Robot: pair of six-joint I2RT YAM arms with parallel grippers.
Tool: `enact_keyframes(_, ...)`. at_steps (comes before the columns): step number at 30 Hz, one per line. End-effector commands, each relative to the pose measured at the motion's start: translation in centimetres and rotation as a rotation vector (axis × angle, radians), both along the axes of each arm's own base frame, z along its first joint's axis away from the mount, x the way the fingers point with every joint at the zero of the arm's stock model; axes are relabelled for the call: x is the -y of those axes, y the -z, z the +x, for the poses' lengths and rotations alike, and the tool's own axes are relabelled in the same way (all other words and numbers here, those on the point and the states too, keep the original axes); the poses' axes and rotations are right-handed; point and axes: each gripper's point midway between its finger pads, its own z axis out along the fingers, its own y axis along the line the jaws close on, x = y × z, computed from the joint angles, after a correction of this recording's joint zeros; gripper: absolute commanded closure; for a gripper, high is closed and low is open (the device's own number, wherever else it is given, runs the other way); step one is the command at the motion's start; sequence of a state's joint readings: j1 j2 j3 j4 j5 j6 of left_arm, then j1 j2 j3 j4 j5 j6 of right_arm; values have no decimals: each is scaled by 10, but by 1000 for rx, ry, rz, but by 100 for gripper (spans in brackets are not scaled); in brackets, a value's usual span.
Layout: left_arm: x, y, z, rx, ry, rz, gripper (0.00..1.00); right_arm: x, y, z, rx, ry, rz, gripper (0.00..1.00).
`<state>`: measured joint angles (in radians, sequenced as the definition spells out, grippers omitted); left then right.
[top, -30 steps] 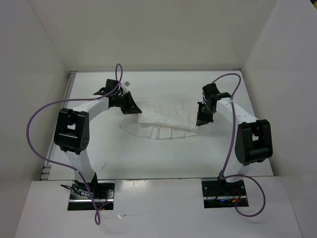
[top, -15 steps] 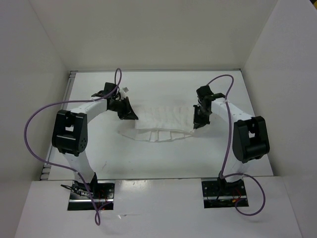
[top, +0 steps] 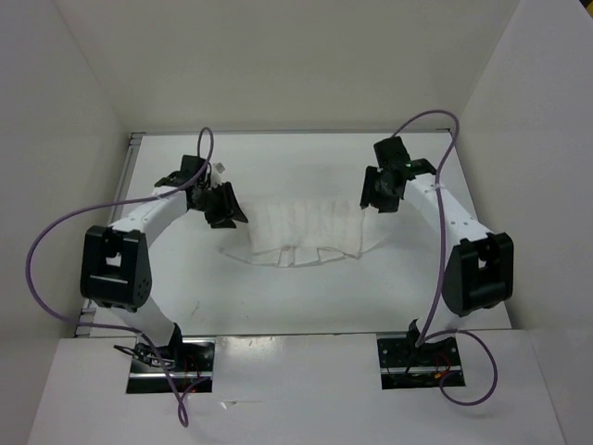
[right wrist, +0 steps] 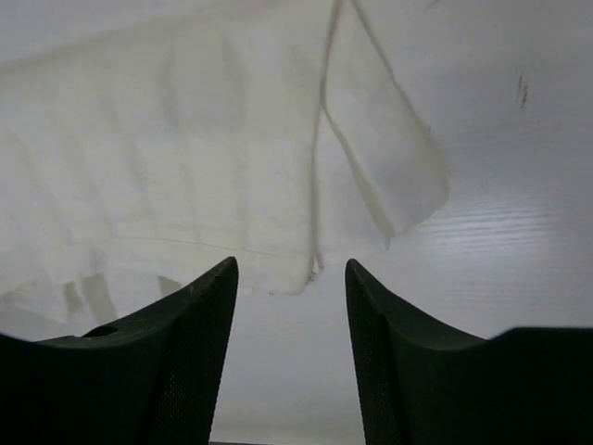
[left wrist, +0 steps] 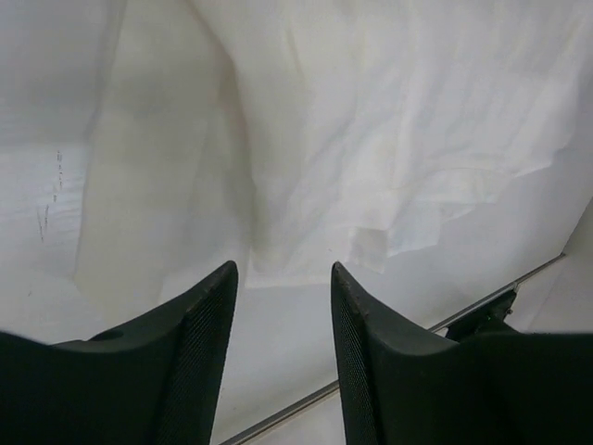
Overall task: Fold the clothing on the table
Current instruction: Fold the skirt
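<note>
From above, the clothing (top: 301, 232) lies spread on the table (top: 306, 301) as a wide white strip. My left arm bends in from the clothing's left, with my left claw (top: 222, 206) at that end. My right arm arcs in from the other side, with my right claw (top: 380, 190) over the right end.

My left wrist view shows the left claw (left wrist: 283, 273) spread, pinching nothing, with the clothing (left wrist: 389, 139) just ahead.

My right wrist view shows the right claw (right wrist: 291, 269) spread as well, empty, above the clothing's (right wrist: 185, 158) edge.
</note>
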<state>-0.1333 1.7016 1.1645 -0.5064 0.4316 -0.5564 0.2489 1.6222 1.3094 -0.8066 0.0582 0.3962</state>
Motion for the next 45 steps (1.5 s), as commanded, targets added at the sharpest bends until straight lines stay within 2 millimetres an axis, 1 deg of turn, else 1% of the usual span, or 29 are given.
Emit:
enact_keyframes(1, -5, -50, 5, 147, -22, 29, 47, 4, -61, 17, 175, 19, -13, 44)
enact_keyframes(3, 7, -70, 13, 215, 10, -21, 54, 5, -54, 21, 158, 23, -26, 42)
enact_keyframes(4, 20, -81, 13, 246, 65, -76, 68, 5, -42, 22, 126, 14, -39, 39)
enact_keyframes(7, 41, -95, 31, 297, 142, -162, 98, 3, -27, 31, 110, -5, -53, 32)
enact_keyframes(8, 49, -89, 34, 281, 165, -181, 100, 2, -18, 35, 89, -5, -59, 29)
enact_keyframes(10, 58, -98, 48, 319, 187, -225, 100, 3, -18, 48, 114, -3, -57, 23)
enact_keyframes(11, 66, -93, 49, 298, 205, -251, 100, 7, -9, 53, 103, 8, -60, 22)
enact_keyframes(12, 67, -95, 56, 313, 202, -257, 100, 12, -7, 58, 106, 13, -56, 20)
enact_keyframes(15, 74, -82, 66, 304, 211, -258, 100, 17, 6, 72, 100, 16, -9, 20)
enact_keyframes(16, 75, -75, 68, 295, 210, -257, 100, 26, 9, 79, 99, 38, 2, 20)
enact_keyframes(17, 74, -59, 71, 263, 199, -243, 100, 30, 15, 81, 90, 47, 10, 20)
enact_keyframes(18, 74, -52, 71, 247, 197, -241, 100, 33, 26, 83, 65, 41, 11, 20)
enact_keyframes(20, 71, -31, 67, 199, 185, -224, 100, 40, 36, 86, 45, 46, 18, 20)
enact_keyframes(21, 69, -20, 66, 187, 183, -210, 100, 38, 43, 87, 30, 31, 27, 20)
enact_keyframes(22, 66, -3, 59, 147, 171, -191, 100, 39, 47, 89, 28, 22, 37, 20)
enact_keyframes(23, 65, 1, 57, 142, 170, -190, 100, 41, 51, 89, 16, 25, 51, 20)
enact_keyframes(25, 62, 22, 49, 96, 167, -171, 100, 33, 62, 88, -11, -27, 113, 20)
enact_keyframes(27, 61, 29, 47, 90, 173, -167, 100, 26, 65, 91, -5, -57, 169, 20)
enact_keyframes(28, 60, 38, 42, 65, 172, -164, 100, 19, 71, 85, -35, -75, 235, 20)
enact_keyframes(29, 60, 38, 42, 64, 171, -164, 100, 19, 69, 87, -25, -88, 261, 20)
enact_keyframes(30, 59, 45, 38, 45, 170, -161, 100, 15, 78, 80, -49, -97, 288, 20)
enact_keyframes(31, 59, 45, 38, 45, 170, -161, 100, 16, 79, 78, -57, -95, 312, 20)
enact_keyframes(34, 59, 53, 40, 37, 165, -152, 100, 4, 85, 69, -84, -131, 411, 20)
enact_keyframes(38, 58, 62, 38, 14, 163, -149, 100, -7, 92, 53, -130, -161, 485, 28)
enact_keyframes(39, 58, 62, 38, 14, 163, -149, 100, -11, 93, 46, -148, -168, 514, 36)
enact_keyframes(41, 57, 67, 38, 5, 158, -140, 100, -16, 98, 36, -177, -172, 545, 45)
enact_keyframes(42, 57, 64, 40, 6, 159, -140, 100, -20, 93, 33, -177, -182, 572, 55)
enact_keyframes(43, 57, 69, 39, -6, 158, -139, 100, -22, 91, 29, -178, -187, 587, 59)
enact_keyframes(45, 57, 63, 45, 9, 161, -127, 100, -28, 88, 25, -180, -214, 634, 70)
